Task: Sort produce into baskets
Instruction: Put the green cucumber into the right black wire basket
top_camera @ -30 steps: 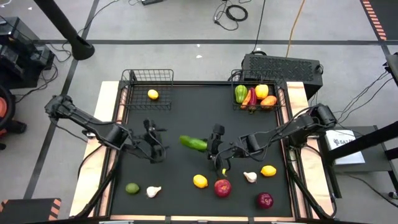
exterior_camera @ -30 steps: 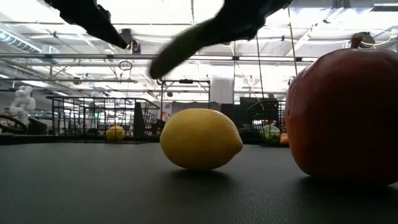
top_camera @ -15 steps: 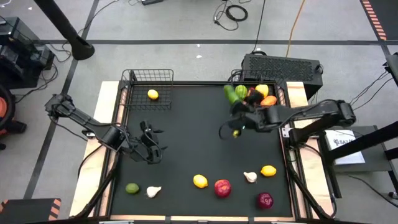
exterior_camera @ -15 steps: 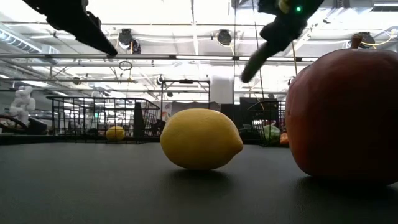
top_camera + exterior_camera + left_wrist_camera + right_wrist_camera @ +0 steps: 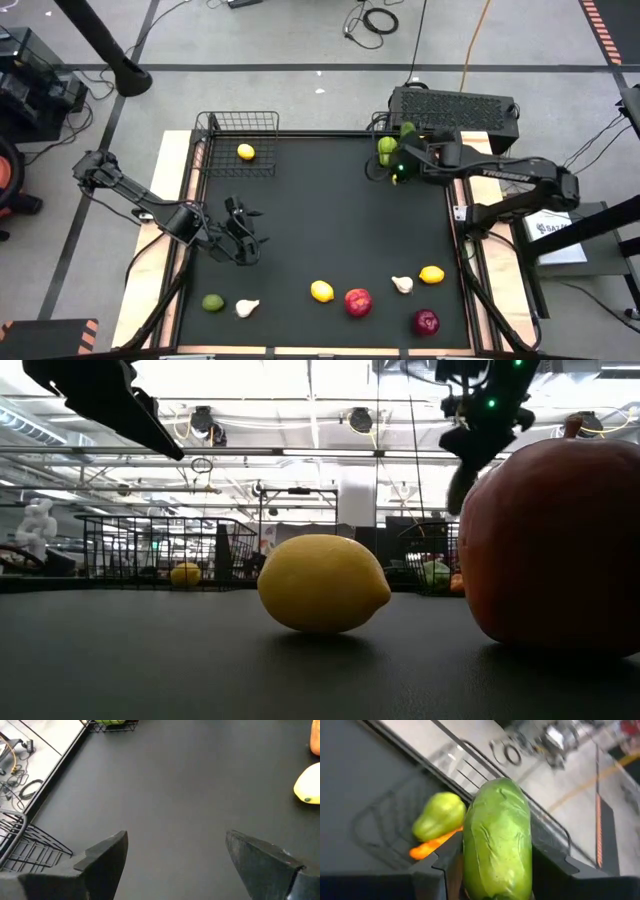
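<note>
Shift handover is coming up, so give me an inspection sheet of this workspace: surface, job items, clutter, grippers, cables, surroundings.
Surface: black mat on a wooden-edged table.
Job's things: left basket holds one lemon; right basket holds a green pepper and more. Loose near the front edge: lime, two garlics, two lemons, one apple, one red onion.
Clutter: nothing seen on the mat.
Grippers: right gripper shut on cucumber at the right basket; left gripper open, empty, over the mat.
Cables: loose coils on the floor.
Surroundings: black perforated box behind the table.
</note>
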{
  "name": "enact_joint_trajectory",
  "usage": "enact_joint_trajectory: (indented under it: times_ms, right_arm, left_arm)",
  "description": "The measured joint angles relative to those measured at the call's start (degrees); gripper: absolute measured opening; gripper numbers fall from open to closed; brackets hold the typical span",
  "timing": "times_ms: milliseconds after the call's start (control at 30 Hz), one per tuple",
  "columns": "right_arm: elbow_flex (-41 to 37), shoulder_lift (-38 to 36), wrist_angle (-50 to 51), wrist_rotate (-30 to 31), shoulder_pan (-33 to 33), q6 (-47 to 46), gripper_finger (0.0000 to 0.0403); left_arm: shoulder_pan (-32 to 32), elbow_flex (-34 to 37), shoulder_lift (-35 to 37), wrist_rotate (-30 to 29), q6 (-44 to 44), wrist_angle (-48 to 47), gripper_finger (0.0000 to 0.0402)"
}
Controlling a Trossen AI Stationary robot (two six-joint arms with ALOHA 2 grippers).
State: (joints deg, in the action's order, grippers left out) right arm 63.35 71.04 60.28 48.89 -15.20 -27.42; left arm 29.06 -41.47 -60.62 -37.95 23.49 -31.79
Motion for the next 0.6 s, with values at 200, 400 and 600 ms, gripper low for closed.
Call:
enact_joint_trajectory:
  times_ms: [200,400,600]
  right_arm:
    - [-0.01,0.01,7.69,-0.42,-4.91,-10.26,0.0171]
    - [-1.35,0.01,11.13,-4.97,-7.58,-14.01,0.0171]
    - [-7.0,0.06,11.88,-5.47,-10.31,-17.85,0.0184]
  left_arm:
    - [0.0,0.02,0.0,0.29,0.09,-0.01,0.0343]
    - [0.0,0.02,0.0,0.37,0.12,0.03,0.0343]
    - [0.0,0.02,0.0,0.41,0.11,1.46,0.0343]
